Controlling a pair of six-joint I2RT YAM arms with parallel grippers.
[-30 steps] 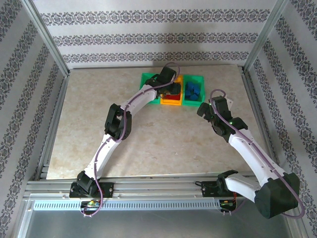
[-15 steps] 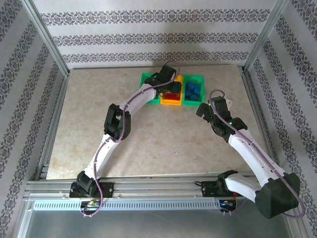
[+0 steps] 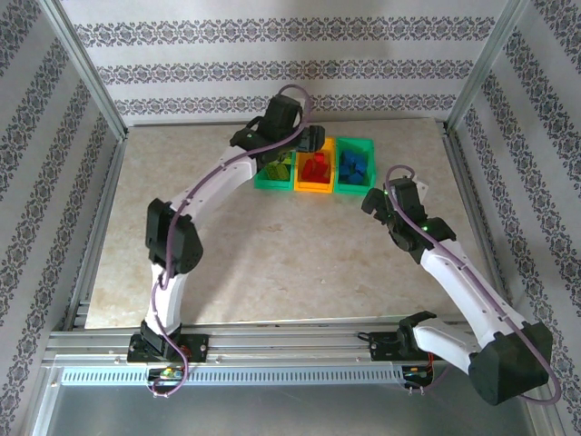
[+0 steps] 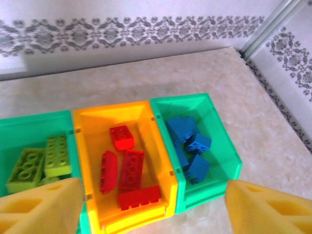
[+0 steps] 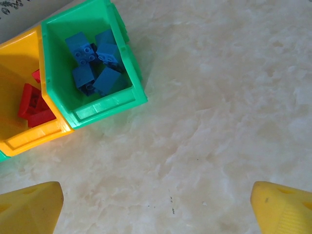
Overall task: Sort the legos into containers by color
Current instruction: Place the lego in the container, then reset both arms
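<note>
1. The left gripper had its jaws wide apart, holding nothing, right above the bins.
2. The right gripper was wide apart too, over the table.
3. Red legos lay in the orange bin, blue legos in the right green bin, and lime legos in the left green bin.
4. Every brick I could see sat with its own color, so the sorting looked finished.

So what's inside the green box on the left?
Lime-green bricks, at least two, lie in the left green box. A finger of the left hand covers its near corner, so more may hide there.
</note>
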